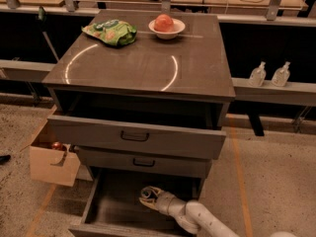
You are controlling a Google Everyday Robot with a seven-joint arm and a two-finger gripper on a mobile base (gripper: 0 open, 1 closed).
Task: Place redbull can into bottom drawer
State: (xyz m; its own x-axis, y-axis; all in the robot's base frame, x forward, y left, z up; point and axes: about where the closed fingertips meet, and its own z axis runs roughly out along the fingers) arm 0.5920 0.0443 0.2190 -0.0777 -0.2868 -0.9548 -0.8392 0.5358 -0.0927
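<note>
Sitting low in the bottom drawer (pixel 111 201), the redbull can (pixel 146 194) looks lodged at the tip of the gripper (pixel 152 199); clamped or let go, I cannot tell. The risk: released tilted, it tips and rolls on the dark floor, or the arm clips the middle drawer (pixel 143 161) overhanging it. Up on the bench (pixel 148 68), snack bag (pixel 111 32) and bowl (pixel 167 27) sit well apart from the action; a cardboard box (pixel 49 164) stands beside the cabinet.

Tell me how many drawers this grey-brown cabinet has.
3: the top grey-brown drawer, pulled out; the middle drawer beneath it; the bottom drawer, open at floor level, with the gripper inside it. None seem hidden.
</note>
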